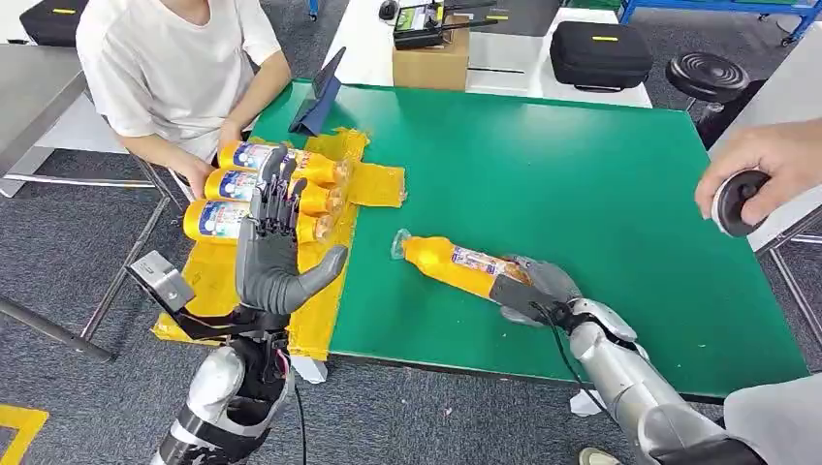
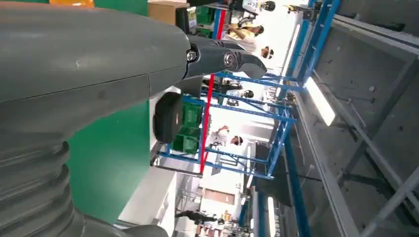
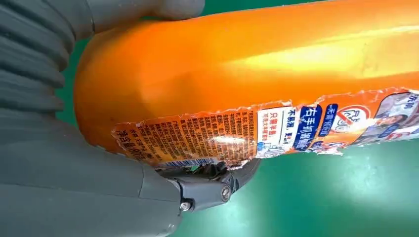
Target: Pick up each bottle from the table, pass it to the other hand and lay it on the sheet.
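Orange bottle [image 1: 454,263] is lying on its side on the green desk [image 1: 582,174], and its base end is gripped by the right robot hand [image 1: 535,287]; up close, the fingers [image 3: 207,187] are seen wrapped under the torn label. Left robot hand [image 1: 271,254] is held up empty, fingers spread, over the yellow sheet [image 1: 320,310]. Three more bottles [image 1: 262,189] are laid side by side on that sheet, touched by a person's hand [image 1: 199,174]. A round black thing [image 1: 735,203] is held by another hand at the right edge.
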Tool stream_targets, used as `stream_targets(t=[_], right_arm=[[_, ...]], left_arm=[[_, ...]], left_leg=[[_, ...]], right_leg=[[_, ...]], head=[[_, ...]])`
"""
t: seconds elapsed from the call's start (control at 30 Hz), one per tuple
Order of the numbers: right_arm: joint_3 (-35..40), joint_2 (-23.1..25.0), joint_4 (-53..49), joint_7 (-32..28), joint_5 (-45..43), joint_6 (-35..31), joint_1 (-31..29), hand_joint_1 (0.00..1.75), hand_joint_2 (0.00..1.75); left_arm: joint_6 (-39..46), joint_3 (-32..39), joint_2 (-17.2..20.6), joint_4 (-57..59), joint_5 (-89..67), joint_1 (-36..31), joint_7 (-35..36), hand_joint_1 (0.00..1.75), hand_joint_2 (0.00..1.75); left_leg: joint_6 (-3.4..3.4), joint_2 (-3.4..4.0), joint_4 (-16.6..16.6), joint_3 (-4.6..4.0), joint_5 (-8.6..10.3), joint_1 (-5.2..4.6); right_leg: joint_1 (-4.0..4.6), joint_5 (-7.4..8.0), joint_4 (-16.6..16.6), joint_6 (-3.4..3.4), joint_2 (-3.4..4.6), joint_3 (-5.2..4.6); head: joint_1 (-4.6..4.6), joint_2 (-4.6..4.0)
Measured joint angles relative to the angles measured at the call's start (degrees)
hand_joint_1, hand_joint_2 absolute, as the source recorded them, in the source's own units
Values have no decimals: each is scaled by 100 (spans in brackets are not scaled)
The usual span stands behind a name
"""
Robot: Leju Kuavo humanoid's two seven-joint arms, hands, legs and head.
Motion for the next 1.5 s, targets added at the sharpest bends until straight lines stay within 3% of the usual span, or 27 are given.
stream_targets(t=[0.27, 0.5, 0.7, 1.0, 1.23, 1.5], right_arm=[[-602, 61, -210, -1017, -1059, -433, 505, 175, 175], [-1223, 182, -1150, -1800, -1907, -586, 1143, 175, 175], [-1575, 264, -1908, -1841, -2140, -560, 1450, 175, 175], [-1705, 286, -2236, -1869, -2186, -564, 1590, 175, 175], [-1777, 418, -3430, -1979, -2617, -295, 2123, 175, 175], [-959, 702, -4229, -1979, -2011, -191, 2549, 175, 175]], left_arm=[[184, 52, 9, 98, 7, 70, 48, 0, 175], [133, 144, 26, 247, 7, 299, 208, 0, 175], [15, 177, 79, 470, 15, 452, 267, 0, 175], [-15, 181, 103, 560, 15, 492, 345, 0, 175], [-962, 74, 164, 1069, -11, 660, 752, 0, 175], [-1366, -214, 37, 1316, 99, 705, 649, 0, 175]], left_leg=[[0, -2, 0, -1, 0, 0], [0, -8, 0, -18, -1, 0], [0, -9, -1, -19, -1, -1], [0, -8, -1, -19, -1, -1], [-3, -7, -1, -24, -4, 0], [-3, -6, -2, -28, -4, 1]], right_leg=[[0, 0, 2, 0, -1, 4], [0, -2, 2, 0, -3, -9], [-1, -2, 1, -1, -4, -11], [-1, -1, 1, 0, -4, -12], [0, -4, 1, -1, -3, -19], [0, -5, 1, -2, -3, -24]], head=[[0, 0], [-2, 0], [0, 0], [-2, 0], [0, 0], [0, -2]])
